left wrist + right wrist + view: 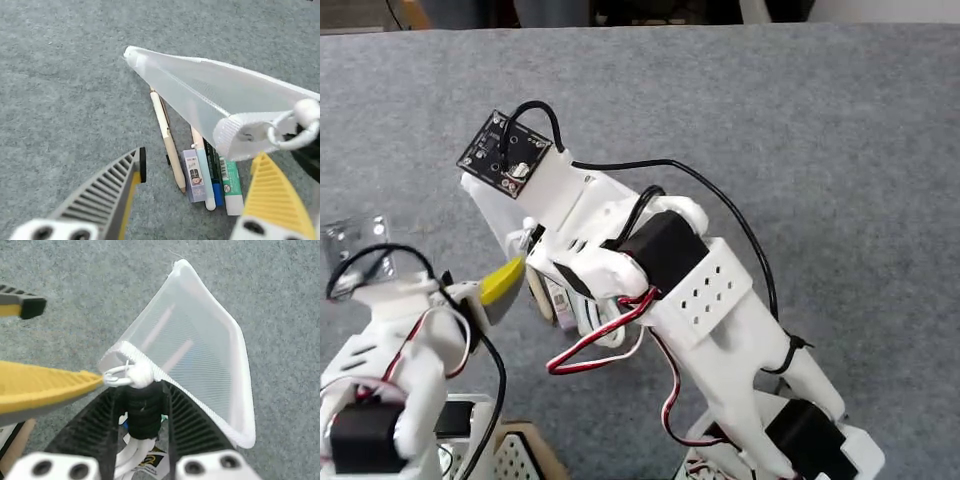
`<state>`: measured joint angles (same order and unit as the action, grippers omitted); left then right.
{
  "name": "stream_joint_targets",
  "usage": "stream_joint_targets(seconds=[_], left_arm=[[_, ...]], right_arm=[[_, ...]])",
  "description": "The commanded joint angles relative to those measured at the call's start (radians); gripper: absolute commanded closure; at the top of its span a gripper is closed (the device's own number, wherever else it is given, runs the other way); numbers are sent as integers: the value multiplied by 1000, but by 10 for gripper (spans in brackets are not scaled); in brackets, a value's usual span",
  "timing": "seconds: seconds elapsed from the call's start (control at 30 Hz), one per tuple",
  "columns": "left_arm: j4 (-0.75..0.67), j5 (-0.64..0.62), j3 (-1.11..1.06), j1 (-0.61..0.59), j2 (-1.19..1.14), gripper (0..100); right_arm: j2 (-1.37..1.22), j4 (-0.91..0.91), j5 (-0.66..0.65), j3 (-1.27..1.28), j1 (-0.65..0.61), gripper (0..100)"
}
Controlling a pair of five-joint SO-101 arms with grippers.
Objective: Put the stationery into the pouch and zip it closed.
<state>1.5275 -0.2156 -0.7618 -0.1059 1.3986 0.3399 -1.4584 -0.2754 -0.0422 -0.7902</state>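
Nearest the lens, at the bottom of the right wrist view, the black ribbed fingers (92,427) of the right gripper (143,388) are drawn together on the zip end of the pouch (195,355). The pouch is lifted off the grey cloth-covered table (60,75). It is made of white, see-through mesh with a thicker woven white edge. It is seen as a flat, tapering shape that runs from the gripper at bottom centre to a corner at the top of the frame. Long faint shapes are made out through the mesh, but whether they lie inside it or beneath it cannot be told there. At the gripped end a white cord loop (116,376) is hung beside a rounded white pull (140,374).

The left gripper (202,159) is spread wide apart. In the left wrist view its yellow finger (270,195) is seen at lower right, with the tip just below the loop. Its grey finger (112,190), tipped in black, is seen at lower left. Between them, in the lower centre, the stationery (213,167) is laid side by side on the table, partly overlapped by the raised pouch. It is made up of a beige pen (167,137), a lilac eraser (193,175), a pale blue pen (206,182), a dark pen with a blue end (216,192) and a white-and-green stick (231,187).

In the high view the right arm (720,300) is stretched across the centre, and the left arm (390,350) is set at lower left.
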Motion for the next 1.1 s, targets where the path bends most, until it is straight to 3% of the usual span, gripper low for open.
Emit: stream_joint_targets(seconds=[0.0, 0.63, 0.93, 1.07], left_arm=[[-78, -2, -44, 10, 2, 653], [-186, 83, -74, -5, 2, 659], [-224, 83, -102, -22, 2, 838], [-226, 83, -147, -22, 2, 870]], right_arm=[[42, 9, 5, -4, -2, 986], [42, -2, 66, -5, -3, 986], [44, -12, 66, -10, -3, 986], [44, -12, 66, -10, -3, 986]])
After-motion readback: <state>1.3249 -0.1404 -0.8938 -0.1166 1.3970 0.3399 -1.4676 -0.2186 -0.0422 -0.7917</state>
